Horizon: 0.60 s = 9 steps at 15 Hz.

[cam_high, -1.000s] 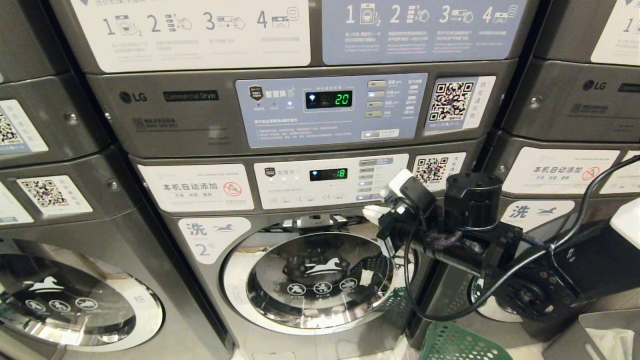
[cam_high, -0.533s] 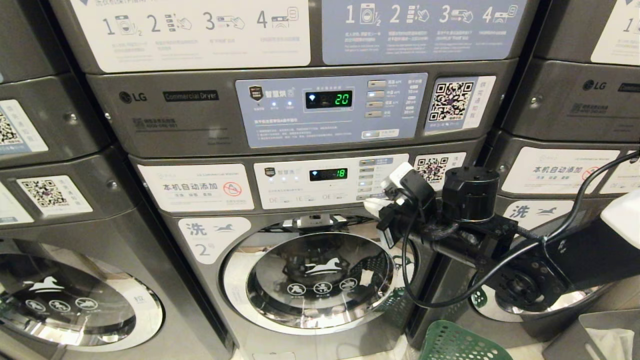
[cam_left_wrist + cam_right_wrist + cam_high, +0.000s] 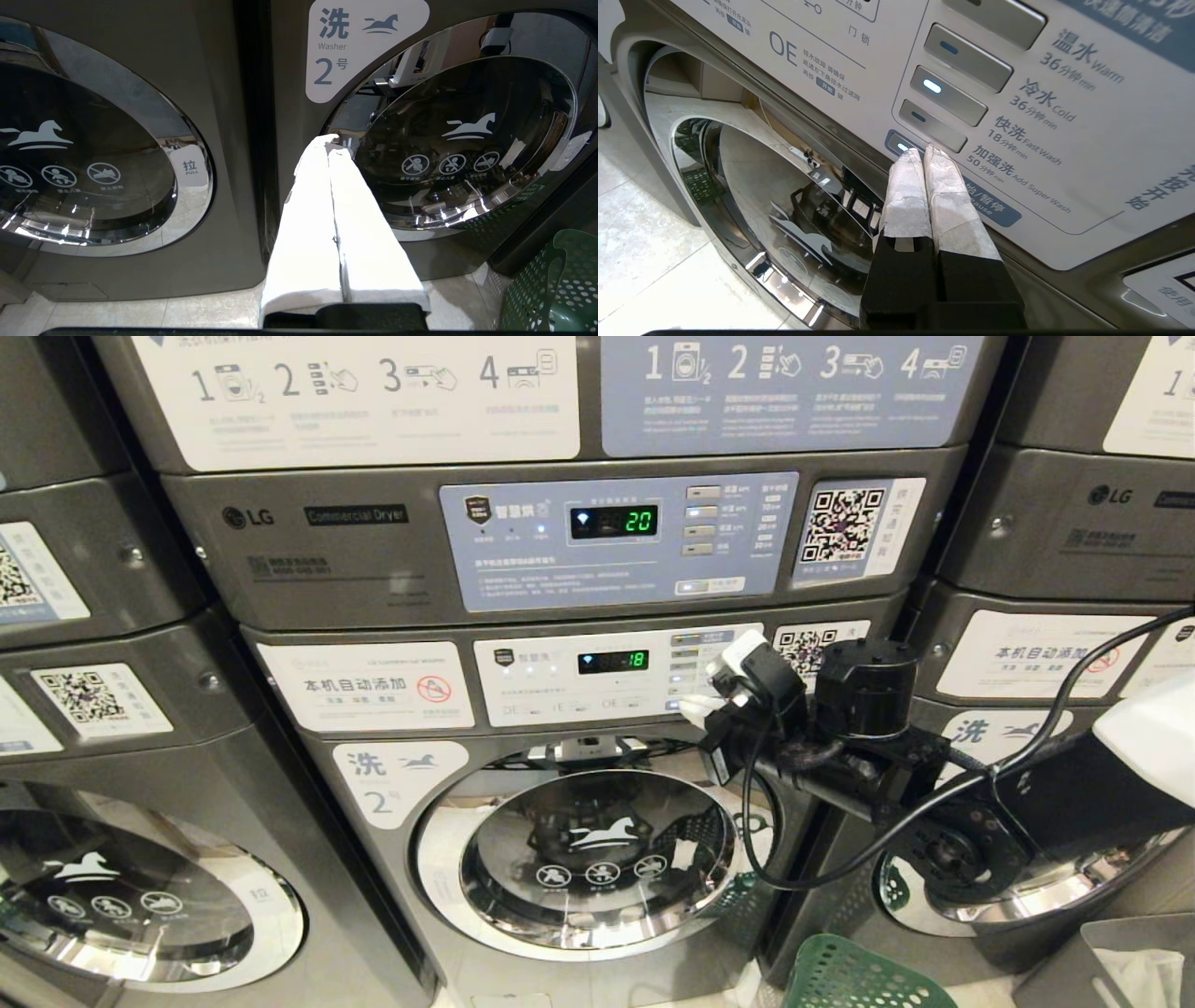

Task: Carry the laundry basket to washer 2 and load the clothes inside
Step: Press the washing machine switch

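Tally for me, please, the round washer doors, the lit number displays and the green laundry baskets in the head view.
Round washer doors: 3
Lit number displays: 2
Green laundry basket: 1
Total: 6

A: Washer 2 (image 3: 597,859) looks like matt dark-grey metal, with a mirror-bright chrome rim around a glossy glass door (image 3: 467,140).

B: And the panel (image 3: 1017,116)?

A: Smooth, satin plastic; its buttons look brushed grey. The basket (image 3: 864,980) is green plastic, perforated.

B: The right fingers (image 3: 945,186)?

A: Wrapped in white, slightly rough tape over black plastic. The floor (image 3: 635,242) is pale polished tile.
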Tool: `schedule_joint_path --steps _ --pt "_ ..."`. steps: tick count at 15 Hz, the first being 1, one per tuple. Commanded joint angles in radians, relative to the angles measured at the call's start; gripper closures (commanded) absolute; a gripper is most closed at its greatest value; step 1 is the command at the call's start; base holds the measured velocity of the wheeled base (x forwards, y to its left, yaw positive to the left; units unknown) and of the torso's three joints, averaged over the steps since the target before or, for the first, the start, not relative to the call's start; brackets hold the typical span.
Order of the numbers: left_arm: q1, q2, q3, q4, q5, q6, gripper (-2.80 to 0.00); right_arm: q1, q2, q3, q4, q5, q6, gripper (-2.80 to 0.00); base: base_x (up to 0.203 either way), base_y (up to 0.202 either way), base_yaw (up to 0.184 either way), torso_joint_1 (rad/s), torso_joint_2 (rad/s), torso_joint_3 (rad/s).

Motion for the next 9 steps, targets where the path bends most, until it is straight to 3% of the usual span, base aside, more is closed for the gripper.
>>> schedule_joint_path --steps 1,9 --pt "0.001 0.0 0.008 -0.001 0.0 0.0 0.0 0.001 0.015 -0.012 -0.006 -0.005 -0.003 0.0 0.0 0.0 0.0 0.0 0.0 0.0" --pt "0.001 0.0 0.009 -0.001 0.0 0.0 0.0 0.001 0.038 -0.017 -0.007 -0.008 -0.003 0.0 0.0 0.0 0.0 0.0 0.0 0.0"
